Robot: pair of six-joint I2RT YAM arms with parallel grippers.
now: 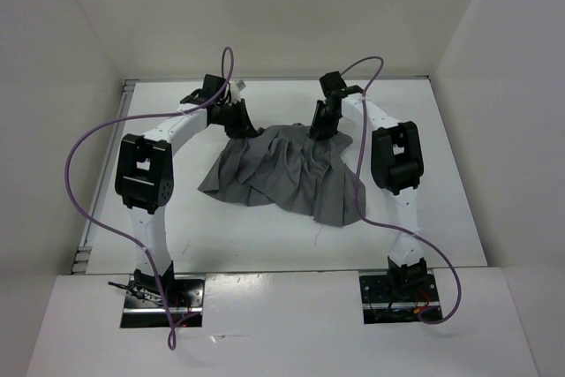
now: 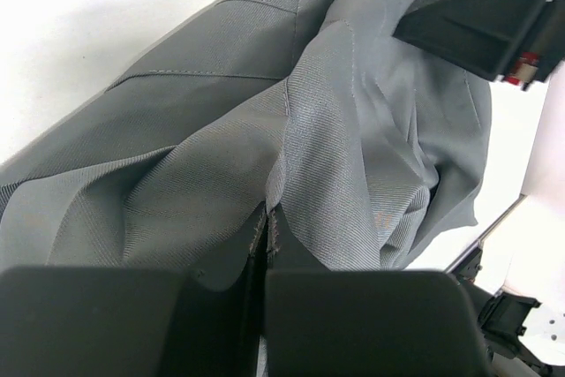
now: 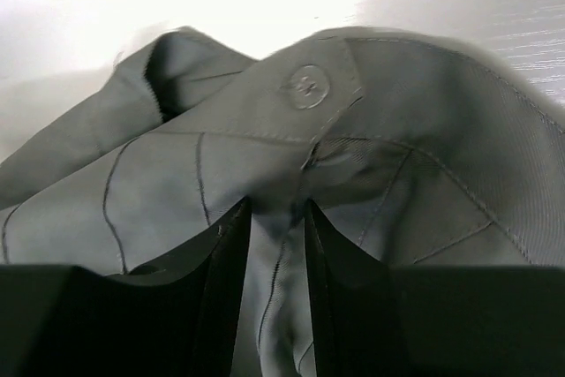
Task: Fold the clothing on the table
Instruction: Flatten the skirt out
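Note:
The grey pleated clothing (image 1: 282, 174) lies rumpled on the white table (image 1: 441, 218), its narrow top edge stretched between my two grippers at the far side. My left gripper (image 1: 231, 116) is shut on a smooth fold of the clothing (image 2: 203, 156), which is pinched between the jaws of the left gripper (image 2: 265, 218). My right gripper (image 1: 322, 123) sits at the waistband. In the right wrist view the jaws of the right gripper (image 3: 278, 209) stand apart, with a zippered fold of the clothing (image 3: 397, 130) lying between them below a button (image 3: 305, 86).
White walls enclose the table on the left, back and right. Purple cables (image 1: 88, 147) loop from both arms. Both arm bases (image 1: 163, 293) are bolted at the near edge. The right arm's black link (image 2: 485, 19) shows in the left wrist view.

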